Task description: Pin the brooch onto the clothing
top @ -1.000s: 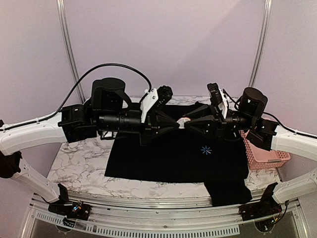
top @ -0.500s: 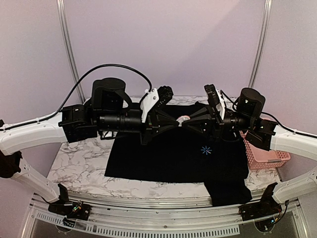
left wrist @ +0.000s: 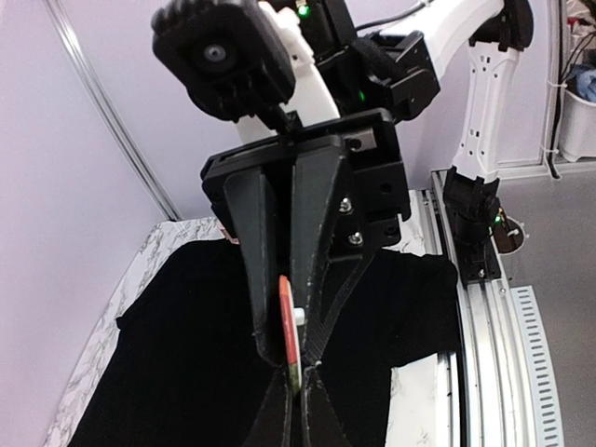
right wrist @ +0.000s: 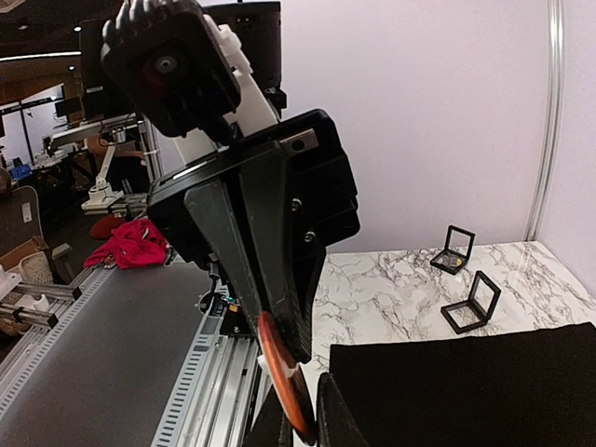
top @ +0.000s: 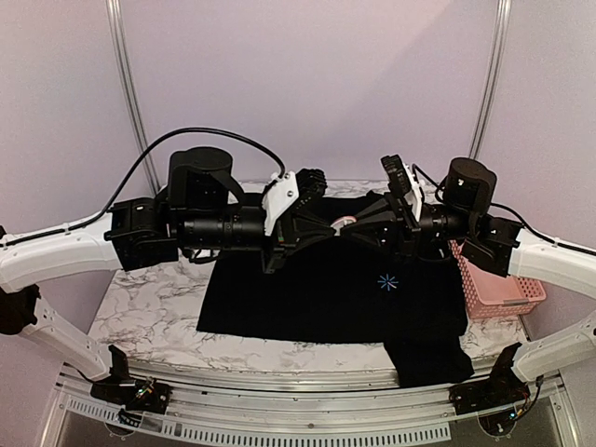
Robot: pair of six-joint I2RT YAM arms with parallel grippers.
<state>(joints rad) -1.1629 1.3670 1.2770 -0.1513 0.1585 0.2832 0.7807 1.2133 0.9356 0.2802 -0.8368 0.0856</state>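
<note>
The black T-shirt lies spread flat on the marbled surface. It runs from the middle towards the right edge, and one part of it hangs over the near edge at the right. Its small light-blue starburst mark faces up, right of the shirt's middle.

Both arms reach in level from either side and meet tip to tip above the far part of the shirt. The brooch, a thin round disc with a reddish rim, is held on edge between them, in the air and clear of the cloth. The left tool is clamped narrow on one end of the disc. The right tool comes from the opposite side with its jaws drawn close on the rim, one finger on each face of the disc.

A pink basket sits at the right edge of the surface, just beside the shirt. In the right wrist view, two small open black cases stand on bare marble beyond the shirt's edge, near each other.
</note>
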